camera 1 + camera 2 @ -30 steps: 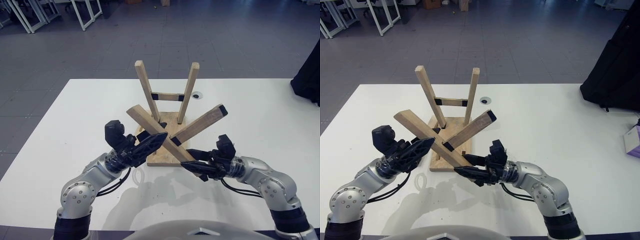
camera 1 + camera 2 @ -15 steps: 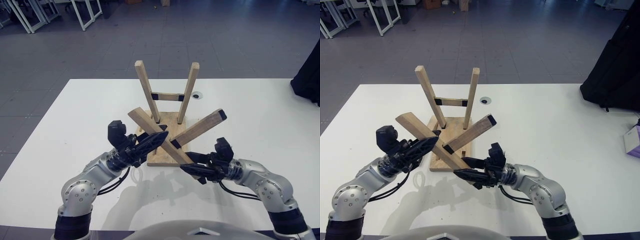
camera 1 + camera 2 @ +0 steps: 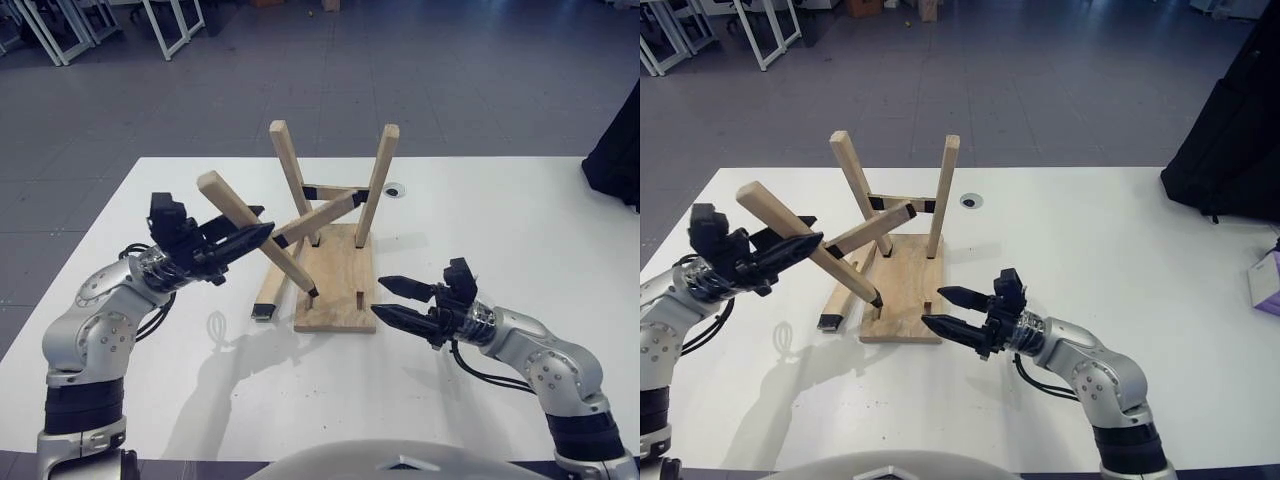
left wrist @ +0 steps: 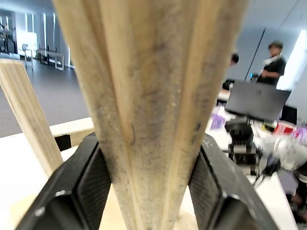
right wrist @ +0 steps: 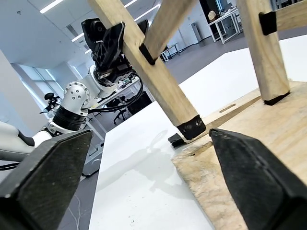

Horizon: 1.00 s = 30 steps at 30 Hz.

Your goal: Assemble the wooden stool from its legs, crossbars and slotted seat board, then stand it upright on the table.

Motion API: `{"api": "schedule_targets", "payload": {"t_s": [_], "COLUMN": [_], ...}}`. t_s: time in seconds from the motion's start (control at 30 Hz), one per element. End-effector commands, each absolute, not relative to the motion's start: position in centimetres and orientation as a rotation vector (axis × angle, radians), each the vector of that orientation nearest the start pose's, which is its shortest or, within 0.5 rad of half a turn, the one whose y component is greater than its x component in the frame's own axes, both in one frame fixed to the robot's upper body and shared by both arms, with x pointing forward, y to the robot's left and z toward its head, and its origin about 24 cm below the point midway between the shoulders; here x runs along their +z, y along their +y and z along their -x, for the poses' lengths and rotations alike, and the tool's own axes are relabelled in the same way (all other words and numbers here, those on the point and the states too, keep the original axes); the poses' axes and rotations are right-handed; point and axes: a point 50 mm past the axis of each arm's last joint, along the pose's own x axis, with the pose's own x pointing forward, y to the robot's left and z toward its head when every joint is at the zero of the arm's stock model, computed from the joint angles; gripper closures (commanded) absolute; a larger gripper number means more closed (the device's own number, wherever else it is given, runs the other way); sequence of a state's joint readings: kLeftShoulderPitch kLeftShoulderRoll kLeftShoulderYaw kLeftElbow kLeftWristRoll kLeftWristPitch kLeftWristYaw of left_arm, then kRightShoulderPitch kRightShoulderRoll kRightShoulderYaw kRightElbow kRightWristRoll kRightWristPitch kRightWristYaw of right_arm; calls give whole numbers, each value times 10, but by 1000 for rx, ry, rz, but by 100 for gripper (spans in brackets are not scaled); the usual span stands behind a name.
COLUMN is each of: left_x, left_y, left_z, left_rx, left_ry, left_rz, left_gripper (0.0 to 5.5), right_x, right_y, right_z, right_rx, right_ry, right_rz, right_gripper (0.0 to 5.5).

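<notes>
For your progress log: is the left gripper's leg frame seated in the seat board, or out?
Out: the leg frame tilts in the left gripper, its one foot at the seat board.
</notes>
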<state>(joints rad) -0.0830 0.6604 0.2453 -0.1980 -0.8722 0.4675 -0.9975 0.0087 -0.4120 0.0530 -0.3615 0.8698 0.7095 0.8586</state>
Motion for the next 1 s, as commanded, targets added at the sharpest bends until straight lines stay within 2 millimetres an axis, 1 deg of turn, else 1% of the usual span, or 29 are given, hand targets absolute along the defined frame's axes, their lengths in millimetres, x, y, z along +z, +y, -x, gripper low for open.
{"api": "schedule_targets", "payload": {"t_s": [0.03,0.1,0.17,0.3,0.53,0.63,0.83,1.0], "left_x": [141,135,132,133,141,144,150,160], "left_y": [220,218,221,227,229,232,235,238], "left_z": [-240,-242,-244,-248,-250,-252,-251,-250], "left_rx": [-1110,-1124,-1125,-1133,-1192,-1184,-1206,-1218], "left_ry": [13,44,65,86,115,120,130,101], "left_rz": [120,93,58,-13,-67,-60,-68,-53], "left_gripper": [344,344,344,345,345,346,346,346], "right_x": [99,99,99,97,92,89,84,80], "right_y": [-131,-130,-131,-132,-129,-127,-125,-124], "right_z": [-210,-211,-212,-212,-211,-210,-209,-209], "right_rx": [1255,1259,1263,1262,1268,1270,1265,1261], "right_ry": [265,270,275,288,307,311,319,325], "right_rz": [-490,-476,-465,-453,-443,-442,-442,-439], "right_gripper": [30,2,0,0,0,0,0,0]}}
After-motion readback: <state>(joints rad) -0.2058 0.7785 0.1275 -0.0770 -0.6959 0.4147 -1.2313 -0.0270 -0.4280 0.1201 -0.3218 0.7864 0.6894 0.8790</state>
